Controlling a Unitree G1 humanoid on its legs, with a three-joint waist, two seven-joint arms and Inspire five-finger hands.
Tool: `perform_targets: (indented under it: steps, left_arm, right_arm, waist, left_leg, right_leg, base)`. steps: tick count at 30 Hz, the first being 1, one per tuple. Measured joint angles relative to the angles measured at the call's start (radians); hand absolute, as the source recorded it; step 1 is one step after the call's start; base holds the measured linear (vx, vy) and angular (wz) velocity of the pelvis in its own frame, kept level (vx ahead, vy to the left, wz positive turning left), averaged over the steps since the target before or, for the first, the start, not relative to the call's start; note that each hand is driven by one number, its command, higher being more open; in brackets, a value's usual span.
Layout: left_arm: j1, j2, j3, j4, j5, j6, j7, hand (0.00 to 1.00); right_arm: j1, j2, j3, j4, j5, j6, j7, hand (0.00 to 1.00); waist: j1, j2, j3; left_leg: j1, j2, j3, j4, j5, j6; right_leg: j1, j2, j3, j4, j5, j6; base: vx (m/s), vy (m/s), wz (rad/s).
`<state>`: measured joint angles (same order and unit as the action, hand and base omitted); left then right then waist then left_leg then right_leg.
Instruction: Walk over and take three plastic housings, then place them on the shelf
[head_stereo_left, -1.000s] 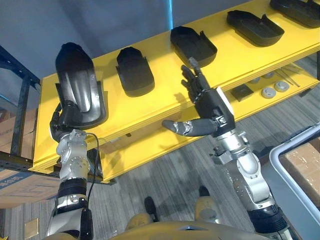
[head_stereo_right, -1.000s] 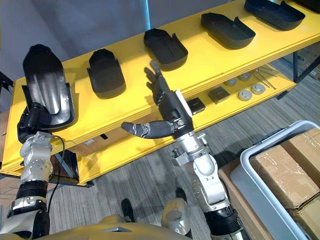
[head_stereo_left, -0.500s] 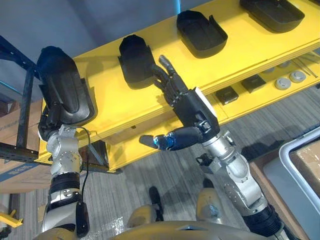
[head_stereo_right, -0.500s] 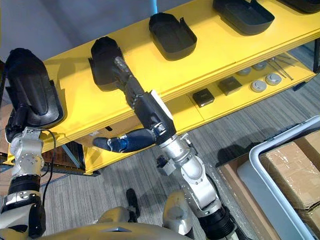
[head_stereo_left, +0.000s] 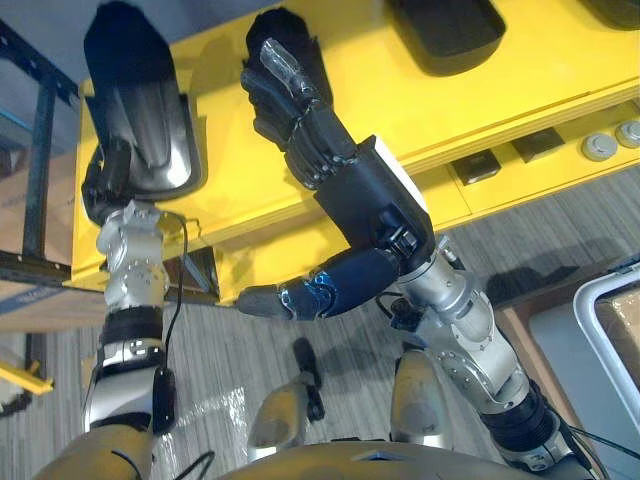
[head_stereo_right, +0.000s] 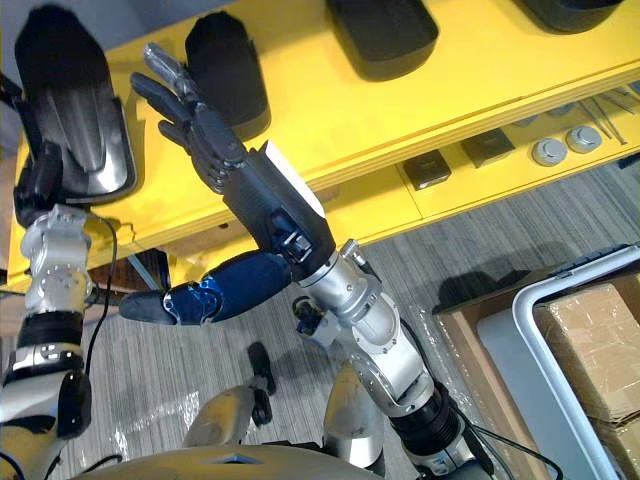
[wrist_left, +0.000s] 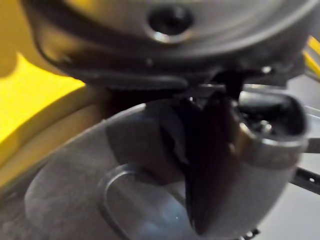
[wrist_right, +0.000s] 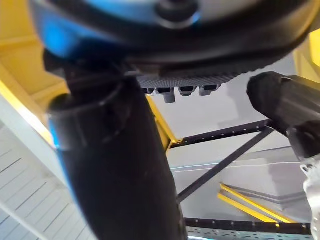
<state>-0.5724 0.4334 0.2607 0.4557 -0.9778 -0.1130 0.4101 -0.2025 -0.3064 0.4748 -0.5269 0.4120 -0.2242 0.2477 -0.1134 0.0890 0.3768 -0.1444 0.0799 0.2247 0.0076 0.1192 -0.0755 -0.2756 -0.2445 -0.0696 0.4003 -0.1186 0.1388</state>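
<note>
left robot hand: left robot hand (head_stereo_left: 103, 185) curled round the near end of a glossy black moulded plastic housing (head_stereo_left: 140, 110), thumb over its rim in the left wrist view
held housing: at the left end of the yellow shelf (head_stereo_left: 228, 165), long axis running away from the robot; resting or just lifted, cannot tell
right robot hand: right robot hand (head_stereo_left: 360, 195) spread, fingers (head_stereo_left: 285, 70) straight and reaching out over the shelf top, thumb stuck out low toward the floor, holding nothing
next housing: second black plastic housing (head_stereo_right: 235, 60) lies just past the right fingertips, further back on the shelf, partly hidden behind them in the left eye view
long axis: front to back across the shelf, roughly in line with the reaching fingers
nearer hand: right, by far; the left is busy and well to the side
other: third black plastic housing (head_stereo_right: 382, 35) further right on the same shelf, well apart from both hands
judgement: the right robot hand likely has to go a little forward and down to get fingers and thumb either side of the second housing's near end
</note>
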Motion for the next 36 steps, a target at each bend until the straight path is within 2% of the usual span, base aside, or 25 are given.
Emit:
perform_targets:
  steps: [4,9,10,17,26,31,36]
  left_arm:
    - [-0.057,0.013,-0.02,-0.018,0.017,0.0,0.011,0.0]
    - [-0.068,0.014,-0.037,-0.027,0.047,0.003,0.048,0.0]
    - [-0.069,0.016,-0.039,-0.034,0.047,0.004,0.053,1.0]
    - [-0.113,0.021,-0.051,-0.035,0.047,0.004,0.065,1.0]
    - [-0.135,0.033,-0.06,-0.031,0.085,0.05,0.04,1.0]
    - [-0.137,0.035,-0.063,-0.016,0.109,0.052,0.047,1.0]
    - [-0.137,0.05,-0.077,0.003,0.213,0.054,0.103,1.0]
  right_arm:
    - [-0.014,0.011,0.003,0.0,-0.006,0.004,-0.04,1.0]
    - [-0.017,0.014,-0.022,0.0,-0.006,0.004,-0.063,1.0]
    - [-0.018,0.015,-0.028,0.0,-0.006,0.004,-0.063,1.0]
    - [-0.018,0.048,-0.034,0.001,-0.013,0.004,-0.089,1.0]
    - [-0.017,0.048,-0.04,0.046,-0.014,0.004,-0.13,1.0]
    - [-0.013,0.048,-0.04,0.09,-0.014,0.004,-0.13,1.0]
    - [0.021,0.048,-0.039,0.092,-0.015,-0.001,-0.129,1.0]
  waist:
    - [0.011,-0.02,0.018]
    - [0.028,-0.024,0.022]
    - [0.029,-0.024,0.022]
    - [0.033,-0.032,0.038]
    - [0.053,-0.035,0.042]
    - [0.052,-0.037,0.043]
    - [0.035,-0.058,0.052]
  left_leg:
    - [-0.02,0.0,-0.027,0.005,0.012,0.001]
    - [-0.028,-0.001,-0.029,0.004,0.013,0.0]
    - [-0.036,-0.001,-0.031,0.004,0.015,0.0]
    - [-0.057,-0.001,-0.059,0.002,0.031,-0.003]
    - [-0.056,-0.002,-0.071,-0.013,0.045,-0.002]
    - [-0.042,-0.001,-0.072,-0.015,0.045,-0.001]
    - [0.005,0.002,-0.072,-0.032,0.047,-0.003]
  right_leg:
    - [-0.004,-0.002,-0.02,0.001,0.001,-0.001]
    - [-0.014,-0.002,-0.024,0.003,-0.003,-0.004]
    - [-0.021,-0.002,-0.025,0.007,-0.005,-0.005]
    - [-0.042,-0.006,-0.044,0.039,-0.02,-0.011]
    - [-0.04,-0.006,-0.056,0.039,-0.02,-0.012]
    - [-0.026,-0.004,-0.057,0.034,-0.019,-0.011]
    - [0.024,0.002,-0.059,0.006,-0.017,-0.009]
  base:
    - [0.02,-0.019,0.21]
    - [0.01,-0.008,0.02]
    - [0.0,-0.016,0.06]
    - [-0.01,-0.027,0.11]
    - [0.0,-0.01,0.03]
    - [0.0,-0.004,-0.01]
    - [0.01,-0.012,-0.04]
